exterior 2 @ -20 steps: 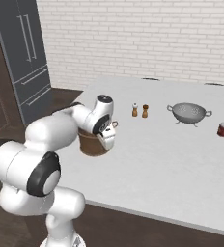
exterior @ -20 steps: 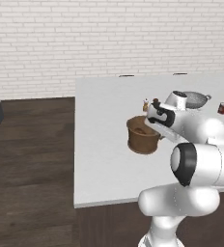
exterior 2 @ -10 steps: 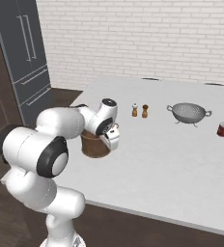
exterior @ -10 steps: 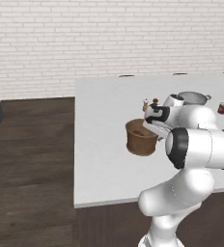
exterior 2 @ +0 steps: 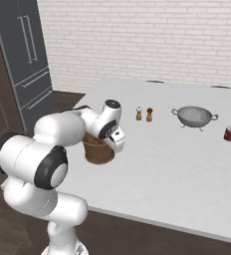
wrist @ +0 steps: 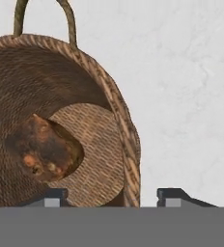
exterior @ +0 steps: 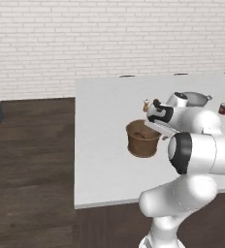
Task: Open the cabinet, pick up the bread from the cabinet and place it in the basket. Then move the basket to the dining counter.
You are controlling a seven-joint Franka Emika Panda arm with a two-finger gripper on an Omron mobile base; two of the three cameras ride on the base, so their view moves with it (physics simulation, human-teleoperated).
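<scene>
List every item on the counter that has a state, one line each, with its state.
basket: upright on the dining counter, bread inside.
bread: lying on the basket's floor, not held.
end effector: open, its fingertips either side of the basket's rim.
colander: upright, nothing visible in it.
red can: standing upright.
two shakers: upright, side by side, apart from the basket.

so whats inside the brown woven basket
A small golden-brown bread loaf lies on the floor of the round brown woven basket. The basket's near inside wall is hidden below the frame.
</scene>
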